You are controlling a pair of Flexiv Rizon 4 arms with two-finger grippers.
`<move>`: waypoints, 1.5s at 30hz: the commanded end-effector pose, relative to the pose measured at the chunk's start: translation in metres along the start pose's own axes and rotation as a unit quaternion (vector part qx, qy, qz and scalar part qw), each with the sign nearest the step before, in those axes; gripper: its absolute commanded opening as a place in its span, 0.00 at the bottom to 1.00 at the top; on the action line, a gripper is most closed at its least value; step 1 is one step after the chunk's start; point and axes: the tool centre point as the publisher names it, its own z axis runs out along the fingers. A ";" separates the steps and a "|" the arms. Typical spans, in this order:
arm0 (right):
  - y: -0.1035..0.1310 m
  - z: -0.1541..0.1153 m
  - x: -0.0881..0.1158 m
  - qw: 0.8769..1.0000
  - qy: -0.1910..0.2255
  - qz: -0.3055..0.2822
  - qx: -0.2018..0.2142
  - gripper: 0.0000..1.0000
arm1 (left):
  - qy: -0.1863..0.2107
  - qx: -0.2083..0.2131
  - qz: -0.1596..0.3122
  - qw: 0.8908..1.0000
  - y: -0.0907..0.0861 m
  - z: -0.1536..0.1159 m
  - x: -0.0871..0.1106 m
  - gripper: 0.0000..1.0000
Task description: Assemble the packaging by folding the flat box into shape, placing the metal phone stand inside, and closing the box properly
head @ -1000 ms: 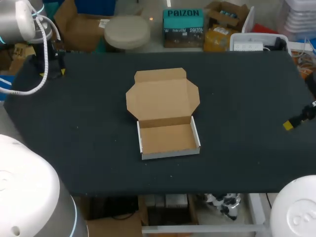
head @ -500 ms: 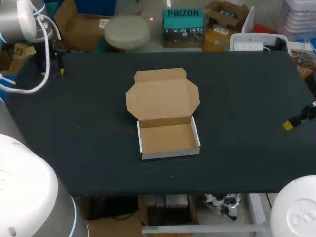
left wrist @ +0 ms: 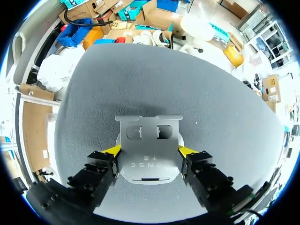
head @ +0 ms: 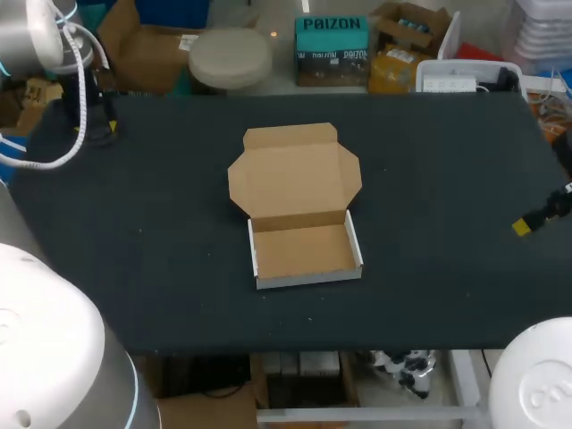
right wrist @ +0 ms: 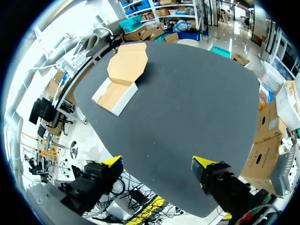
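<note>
Pinching the metal phone stand [left wrist: 149, 140] by its side edges at the worktop's [head: 179, 295] far left corner, the left gripper [left wrist: 150, 150] looks clamped on probably stiff, slick, weighty metal; the right gripper [right wrist: 157, 164] hangs spread, empty.

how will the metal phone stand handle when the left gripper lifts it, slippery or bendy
Probably stiff: the metal phone stand looks like a slotted plate with a lip, over a rounded base. Its smooth grey finish may be slippery, and the left gripper seems to pinch only its thin side edges, so it might pivot. As metal, likely heavy for its size.
</note>
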 end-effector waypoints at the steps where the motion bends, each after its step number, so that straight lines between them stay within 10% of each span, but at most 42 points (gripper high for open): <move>1: 0.000 -0.001 0.000 1.000 0.001 0.000 0.002 1.00 | -0.006 0.015 0.017 1.000 0.027 -0.023 0.002 0.00; 32: 0.000 -0.001 0.000 1.000 0.001 0.000 0.002 1.00 | -0.018 0.033 0.130 0.991 0.157 -0.106 0.024 0.00; 45: 0.000 0.014 0.016 0.972 0.034 -0.216 -0.085 1.00 | 0.018 0.038 0.188 0.981 0.210 -0.131 0.049 0.00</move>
